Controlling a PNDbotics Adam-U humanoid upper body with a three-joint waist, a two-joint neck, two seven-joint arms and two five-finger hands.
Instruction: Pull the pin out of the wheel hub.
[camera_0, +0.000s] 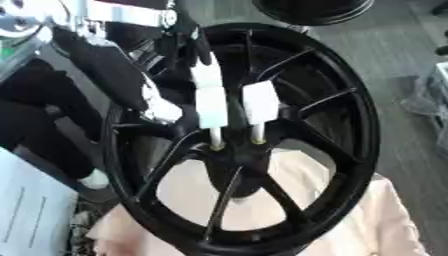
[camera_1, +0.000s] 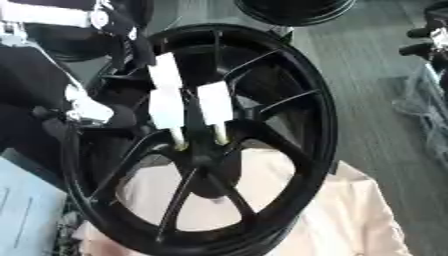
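L hand (camera_0: 188, 47) reaches in from upper left over the wheel (camera_0: 350, 135), black fingers curled on the top of a white pin (camera_0: 210, 102). Pins stand at the hub (camera_0: 234, 155), long axis running up toward the hand. R hand partly seen at the right edge.

No text, label, brand or number reads anywhere; the pale sheet (camera_0: 35, 212) at lower left carries only faint lines, no legible words.
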